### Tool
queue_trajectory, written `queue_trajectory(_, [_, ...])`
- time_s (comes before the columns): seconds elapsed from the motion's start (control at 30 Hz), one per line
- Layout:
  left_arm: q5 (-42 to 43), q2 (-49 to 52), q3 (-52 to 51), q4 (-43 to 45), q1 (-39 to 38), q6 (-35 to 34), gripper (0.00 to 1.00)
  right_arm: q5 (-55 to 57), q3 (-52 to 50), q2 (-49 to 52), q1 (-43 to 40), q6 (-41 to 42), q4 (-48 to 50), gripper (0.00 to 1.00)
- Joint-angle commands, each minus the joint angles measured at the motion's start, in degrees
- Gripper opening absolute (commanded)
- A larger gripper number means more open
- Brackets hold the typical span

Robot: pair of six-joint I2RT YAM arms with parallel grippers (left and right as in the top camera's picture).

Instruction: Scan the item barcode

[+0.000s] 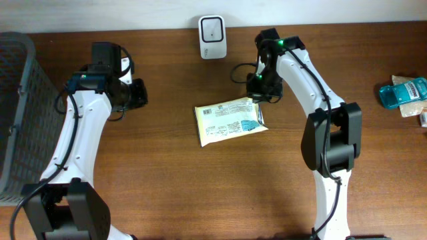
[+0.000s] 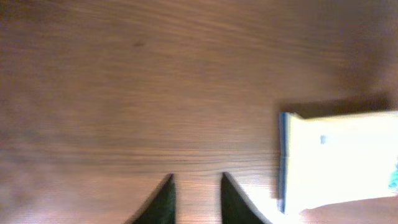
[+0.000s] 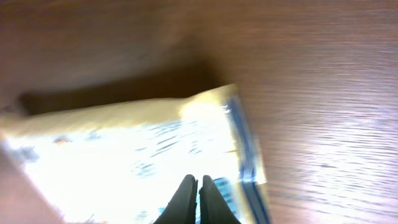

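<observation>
Packet [image 1: 229, 121] flat on table [image 1: 167, 187], right tool [image 3: 199, 183] above its blue edge

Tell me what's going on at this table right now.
Two robot arms are set up to scan a packet, which lies flat mid-table, in front of the white device at the back edge. The right gripper is shut over the packet's blue-edged end; contact is unclear. The left gripper hangs over bare wood beside it, jaws slightly apart, holding nothing.

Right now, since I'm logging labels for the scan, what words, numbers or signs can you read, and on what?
No text is readable.
Packet: print too small overhead, blurred in both wrist views.
White scanner: no legible mark.
Blue pack: label too small.
</observation>
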Motion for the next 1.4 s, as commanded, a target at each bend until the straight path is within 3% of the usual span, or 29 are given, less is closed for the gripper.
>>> queue_trajectory(0.0, [8.63,0.74,0.44,0.96,-2.56,-0.07,0.01,-7.04,0.98,0.31,1.46,-3.37,-2.27,0.08])
queue_trajectory(0.17, [8.11,3.32,0.44,1.29,-7.5,-2.45,0.0,-2.27,-2.32,0.31,1.79,-5.22,-4.79,0.04])
queue_trajectory(0.4, [8.17,5.25,0.44,1.64,-8.11,-3.08,0.0,2.84,-10.93,0.31,1.79,-5.03,-2.82,0.04])
queue_trajectory(0.63, [8.17,5.25,0.44,1.68,-8.11,-3.08,0.0,-13.33,-16.02,0.31,3.72,-2.69,5.51,0.04])
queue_trajectory(0.9, [8.17,5.25,0.44,1.73,-8.13,-3.08,0.0,-13.75,-14.4,0.28,6.99,5.84,10.58,0.04])
queue_trajectory(1.23, [8.17,7.58,0.42,3.06,-8.24,-4.37,0.0,-10.21,-1.31,-0.94,6.88,1.88,2.03,0.05])
queue_trajectory(1.37, [9.99,12.28,0.42,6.38,-9.81,-4.35,0.0,-10.25,-1.66,-0.66,6.95,0.26,2.38,0.08])
